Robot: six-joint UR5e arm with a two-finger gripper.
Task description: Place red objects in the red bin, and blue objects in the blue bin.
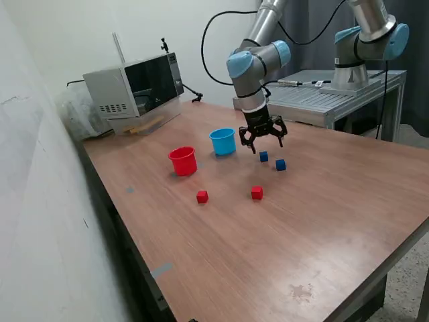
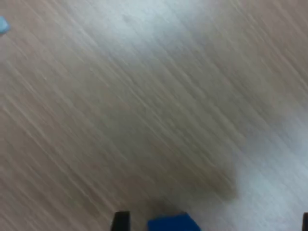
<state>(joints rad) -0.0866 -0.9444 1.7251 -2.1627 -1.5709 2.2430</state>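
Note:
Two dark blue cubes (image 1: 263, 156) (image 1: 280, 164) sit on the wooden table in the exterior view, right of the light blue cup (image 1: 223, 141). The red cup (image 1: 182, 161) stands left of the blue cup. Two red cubes (image 1: 202, 196) (image 1: 257, 193) lie nearer the front. My gripper (image 1: 263, 143) hangs open and empty just above the blue cubes, its fingers spread. In the blurred wrist view one blue cube (image 2: 173, 223) shows at the picture's edge beside a dark fingertip (image 2: 121, 221).
A microwave (image 1: 134, 87) stands at the table's back in the exterior view's left. A second arm's base (image 1: 365, 47) sits on a metal bench (image 1: 328, 97) behind. The wall runs along the exterior view's left. The table's edge is at the front.

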